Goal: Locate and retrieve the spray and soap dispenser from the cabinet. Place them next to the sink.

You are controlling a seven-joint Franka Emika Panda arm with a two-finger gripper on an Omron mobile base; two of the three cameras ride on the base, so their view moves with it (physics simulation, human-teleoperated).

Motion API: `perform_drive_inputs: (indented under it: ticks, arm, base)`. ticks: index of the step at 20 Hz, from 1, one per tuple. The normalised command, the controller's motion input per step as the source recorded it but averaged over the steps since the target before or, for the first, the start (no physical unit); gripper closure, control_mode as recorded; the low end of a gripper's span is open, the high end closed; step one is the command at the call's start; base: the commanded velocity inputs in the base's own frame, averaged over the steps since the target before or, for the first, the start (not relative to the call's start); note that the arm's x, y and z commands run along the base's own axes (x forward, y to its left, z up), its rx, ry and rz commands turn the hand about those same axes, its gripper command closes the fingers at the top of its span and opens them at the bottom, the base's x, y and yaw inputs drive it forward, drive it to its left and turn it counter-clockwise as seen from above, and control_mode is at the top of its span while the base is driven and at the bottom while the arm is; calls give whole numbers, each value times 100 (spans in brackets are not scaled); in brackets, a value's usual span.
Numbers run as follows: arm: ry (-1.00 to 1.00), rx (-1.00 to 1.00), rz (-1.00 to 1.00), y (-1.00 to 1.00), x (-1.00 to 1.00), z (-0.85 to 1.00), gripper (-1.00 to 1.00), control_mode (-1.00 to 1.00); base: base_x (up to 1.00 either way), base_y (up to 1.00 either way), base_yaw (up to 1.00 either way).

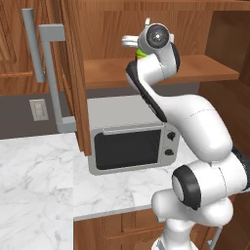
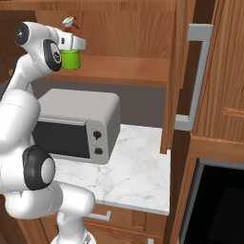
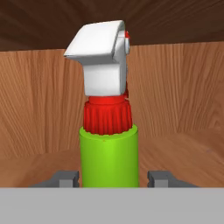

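Arm: reaching high, hand level inside the cabinet [image 2: 119, 28].
Gripper [image 3: 113, 178]: a finger at each side of the spray [image 3: 109, 157] (contact unclear).
Spray: upright on the shelf [image 1: 195, 68], above the microwave [image 1: 129, 141].

Items counted: one bright green spray bottle [image 2: 71, 58] with red collar and white nozzle, upper left of the right base view; one grey boxy microwave [image 1: 132, 139] with two dark knobs, frame centre; two long grey bar door handles [image 1: 53, 80], upper left; one pale wall outlet plate [image 1: 38, 109], left.
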Motion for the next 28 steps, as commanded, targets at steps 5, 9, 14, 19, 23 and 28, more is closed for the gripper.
perform_drive_inputs:
  ticks: [5, 9, 14, 19, 23, 28]
  arm:
    - [-6, 0, 0, 0, -61, 0, 100, -100]
    - [-4, 0, 0, 0, -79, 0, 100, -100]
    - [-1, 2, -1, 0, -97, 0, 100, -100]
    - [-1, 1, -1, 0, -100, 0, 100, -100]
    - [0, 0, 0, 0, -100, 0, 100, -100]
    - [0, 0, 0, 0, -100, -1, 100, -100]
  base:
    - [0, 0, 0]
    - [0, 0, 0]
    - [0, 0, 0]
    - [0, 0, 0]
    - [0, 0, 0]
    - [0, 0, 0]
